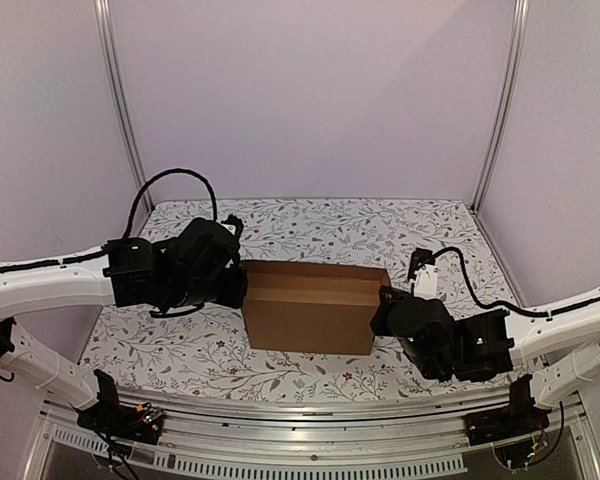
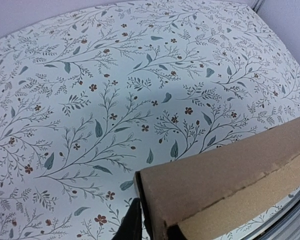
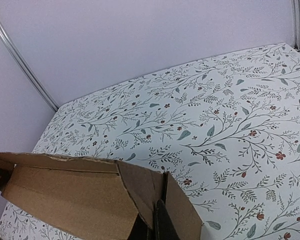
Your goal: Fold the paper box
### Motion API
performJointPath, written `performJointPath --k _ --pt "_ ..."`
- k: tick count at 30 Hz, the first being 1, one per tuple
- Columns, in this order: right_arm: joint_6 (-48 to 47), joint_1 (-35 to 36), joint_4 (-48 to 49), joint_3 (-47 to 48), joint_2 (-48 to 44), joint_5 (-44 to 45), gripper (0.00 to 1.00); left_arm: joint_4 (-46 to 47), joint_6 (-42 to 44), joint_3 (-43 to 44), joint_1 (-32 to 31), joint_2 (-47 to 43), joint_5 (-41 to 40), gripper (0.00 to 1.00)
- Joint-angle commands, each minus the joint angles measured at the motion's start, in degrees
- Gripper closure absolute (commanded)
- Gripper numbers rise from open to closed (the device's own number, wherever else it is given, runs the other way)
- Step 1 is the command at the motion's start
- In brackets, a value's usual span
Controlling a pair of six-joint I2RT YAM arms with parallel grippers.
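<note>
Cardboard fills mid-frame in the top view: the paper box (image 1: 315, 305), brown and open at the top, sits on the floral table (image 1: 310, 225) between both arms. The left gripper (image 1: 238, 286) meets its left end, dark fingers (image 2: 132, 225) pinching the end wall. The right gripper (image 1: 383, 308) sits among the right-end flaps; whether it clamps them I cannot tell.

One paper box (image 1: 310, 305) is counted at mid-frame. Two grippers are counted, the left gripper (image 1: 242, 284) at centre-left and the right gripper (image 1: 381, 311) at centre-right. One floral table (image 1: 330, 225) is seen.
</note>
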Motion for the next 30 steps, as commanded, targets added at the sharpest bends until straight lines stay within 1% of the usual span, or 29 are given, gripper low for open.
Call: performJointPath --k 1,3,6,7,9,10,11,12,14,18,23,30 --pt "0.3 0.5 -11.1 -2.9 3.3 -6.1 1.0 -2.0 1.3 0.7 1.3 -0.2 -1.3 0.94" --pt "0.3 0.5 -11.1 -2.9 3.3 -6.2 1.0 -2.0 1.1 0.4 1.2 -0.2 -1.3 1.0" --pt "0.3 0.5 -11.1 -2.7 3.2 -6.4 1.0 -1.9 0.3 -0.4 1.0 0.0 -1.3 1.0" --pt "0.1 0.6 -11.2 -2.5 3.2 -6.6 0.98 -1.8 0.0 -0.7 0.8 0.1 -1.3 1.0" --pt "-0.3 0.6 -11.2 -2.1 2.9 -6.8 0.89 -1.7 -1.2 -1.4 0.4 0.5 -1.2 1.0" --pt "-0.3 0.6 -11.2 -1.8 2.6 -6.8 0.81 -1.6 -1.7 -1.9 0.3 0.7 -1.0 1.0" --pt "-0.4 0.6 -11.5 -1.6 2.3 -6.8 0.69 -1.5 -2.3 -2.4 0.1 1.1 -0.9 1.0" --pt "-0.6 0.5 -11.7 -1.3 1.9 -6.9 0.63 -1.4 -2.9 -2.8 -0.1 1.3 -0.8 1.0" --pt "-1.2 0.6 -12.3 -0.8 0.6 -7.1 0.54 -1.1 -4.0 -3.6 -0.5 1.9 -0.6 1.0" --pt "-2.6 0.6 -13.5 -0.2 -3.2 -7.8 0.43 -0.1 -6.0 -5.3 -1.3 2.3 -0.7 1.0" --pt "-5.8 0.6 -14.2 0.4 -8.4 -9.3 0.35 0.9 -7.1 -6.2 -2.0 2.6 -0.6 1.0" --pt "-10.0 0.5 -14.5 3.6 -12.4 -10.8 0.29 1.3 -7.7 -6.2 -3.0 3.3 -0.9 1.0"
